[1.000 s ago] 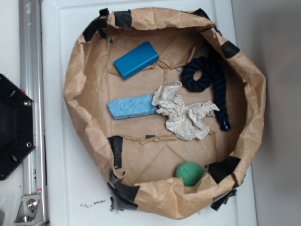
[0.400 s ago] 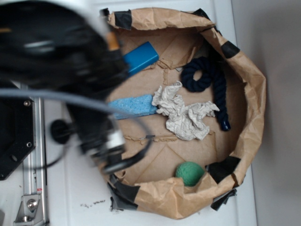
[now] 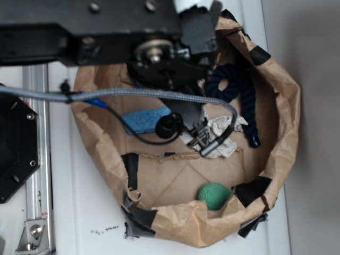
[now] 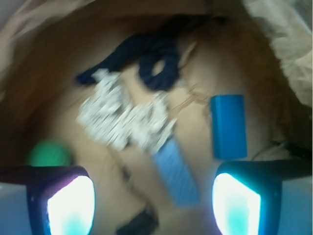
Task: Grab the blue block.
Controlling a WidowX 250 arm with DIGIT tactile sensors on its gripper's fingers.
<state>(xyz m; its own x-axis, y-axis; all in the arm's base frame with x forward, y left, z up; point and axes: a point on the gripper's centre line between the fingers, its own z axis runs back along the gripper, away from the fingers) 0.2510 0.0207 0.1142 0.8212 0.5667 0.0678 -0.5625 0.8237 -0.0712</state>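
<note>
The blue block (image 4: 228,126) shows in the wrist view at the right, lying flat on the brown paper floor, a smooth saturated-blue slab. My gripper (image 4: 156,205) is open and empty, with its two pads (image 4: 68,208) wide apart at the bottom corners. The block lies just above the right pad and apart from it. In the exterior view my black arm (image 3: 159,53) covers the top of the paper basin and hides the block. The paler blue sponge (image 3: 143,119) lies below the arm, and in the wrist view (image 4: 176,171) it lies between the pads.
A crumpled brown paper basin (image 3: 281,122) walls everything in. Inside lie a dark blue rope (image 3: 236,85), a crumpled white paper (image 3: 226,130) and a green ball (image 3: 214,195). A black base plate (image 3: 16,143) and a metal rail (image 3: 40,164) stand at the left.
My arm has swung in from the left and now reaches over the basin's top, covering the blue block in the exterior view. The objects have not moved.
</note>
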